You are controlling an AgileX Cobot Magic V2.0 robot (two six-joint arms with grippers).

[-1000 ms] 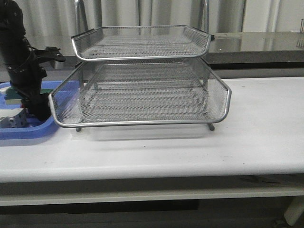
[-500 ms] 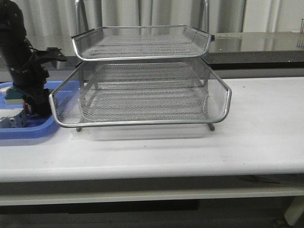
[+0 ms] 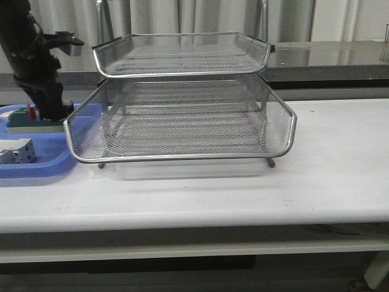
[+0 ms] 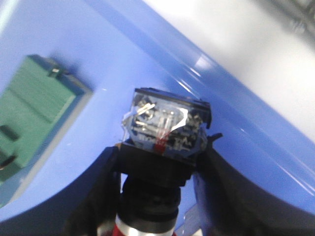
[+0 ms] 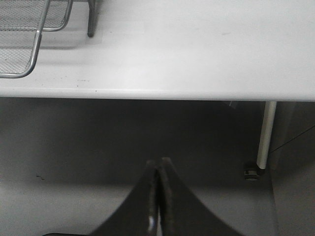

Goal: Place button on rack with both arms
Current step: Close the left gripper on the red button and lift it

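Front view: left arm (image 3: 33, 58) raised above the blue tray (image 3: 36, 164) at the table's left end, beside the rack (image 3: 182, 121).
Left gripper (image 4: 157, 167): closed around the button (image 4: 165, 130), fingers (image 4: 98, 196) pressing both sides of its black body.
Button: held clear above the blue tray, clear rear end facing away from the wrist, red head (only a sliver showing) nearest the wrist.
Green block (image 4: 34, 110): lying in the blue tray, apart from the button.
White switch (image 3: 15, 151): resting in the same tray.
Right gripper (image 5: 158, 196): above and out past the table (image 5: 197, 49) edge, fingers pressed together, holding nothing.
Rack: standing mid-table, both visible wire tiers bare.
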